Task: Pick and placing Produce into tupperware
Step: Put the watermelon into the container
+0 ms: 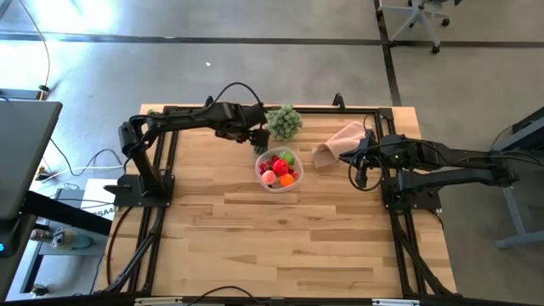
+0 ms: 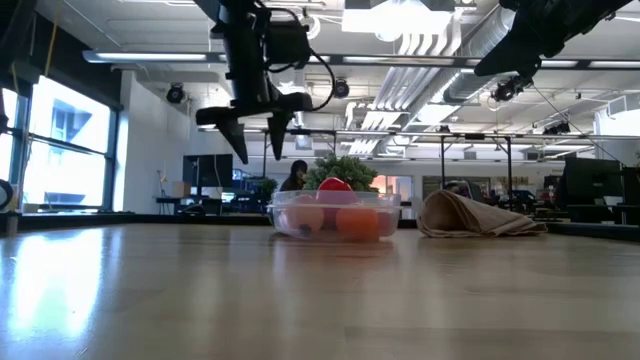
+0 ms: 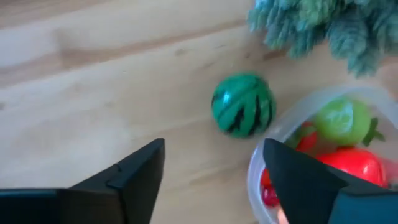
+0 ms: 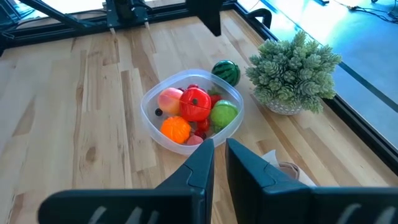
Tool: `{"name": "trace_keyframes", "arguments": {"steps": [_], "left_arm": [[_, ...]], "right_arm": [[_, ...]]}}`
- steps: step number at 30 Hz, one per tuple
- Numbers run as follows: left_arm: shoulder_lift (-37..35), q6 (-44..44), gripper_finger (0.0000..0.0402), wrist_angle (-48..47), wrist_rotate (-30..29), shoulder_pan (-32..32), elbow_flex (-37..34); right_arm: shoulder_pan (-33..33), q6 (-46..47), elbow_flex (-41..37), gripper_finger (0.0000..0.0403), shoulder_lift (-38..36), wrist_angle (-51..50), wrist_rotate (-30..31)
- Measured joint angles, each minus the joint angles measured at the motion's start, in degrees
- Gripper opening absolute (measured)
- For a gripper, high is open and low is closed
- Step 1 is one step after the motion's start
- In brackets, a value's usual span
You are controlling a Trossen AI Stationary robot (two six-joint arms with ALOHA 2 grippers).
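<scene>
your left gripper (image 3: 211,171) hangs fingers apart over the striped melon (image 3: 242,104) beside the tupperware (image 1: 278,183) holding produce (image 4: 196,104); right gripper (image 4: 219,163) nearly closed, empty.

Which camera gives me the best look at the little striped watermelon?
Left wrist view: the watermelon fills mid-frame beside the tupperware. Right wrist view shows it small behind the container; high view partly hides it and low view hides it.
</scene>
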Motion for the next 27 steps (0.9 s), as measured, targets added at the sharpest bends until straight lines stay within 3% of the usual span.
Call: {"name": "trace_keyframes", "arguments": {"steps": [7, 13, 27], "left_arm": [[3.70, 5.03, 0.0336, 4.08, 1.62, 2.07, -0.02], [8.02, 7.60, 0.0379, 8.25, 3.98, 3.27, -0.03], [11.26, 2.70, 0.0399, 7.39, 3.80, 4.46, 0.00]], "right_arm": [[0.00, -0.01, 0.01, 0.0030, 0.00, -0.01, -0.03], [0.01, 0.01, -0.01, 0.0030, 0.00, -0.01, -0.04], [0.01, 0.01, -0.01, 0.0030, -0.02, -0.01, -0.02]]}}
